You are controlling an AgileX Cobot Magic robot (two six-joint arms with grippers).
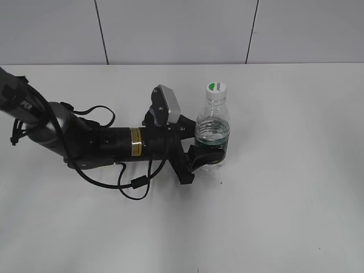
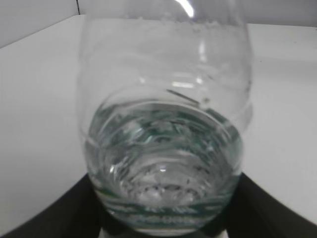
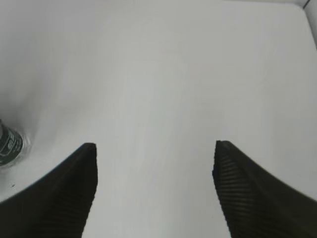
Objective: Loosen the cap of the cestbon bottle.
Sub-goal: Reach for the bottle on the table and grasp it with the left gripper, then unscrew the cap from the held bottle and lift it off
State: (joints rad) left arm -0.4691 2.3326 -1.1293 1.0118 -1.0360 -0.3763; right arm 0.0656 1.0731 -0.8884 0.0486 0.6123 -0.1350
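— White table [image 1: 296, 187], pale wall behind. Where's the bottle [image 1: 213, 133]?
— Upright near the middle, cap [image 1: 216, 87] on; the left gripper [image 1: 200, 152] is clamped around its lower body.
— And the right gripper [image 3: 154, 171]?
— Fingers spread apart above bare table.

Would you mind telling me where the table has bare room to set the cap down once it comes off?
Right of the cestbon bottle the table lies bare to its edge, as does the front strip. The right gripper hangs open over bare tabletop. Left of the bottle is crowded: the left gripper around its lower body, plus arm and cables.
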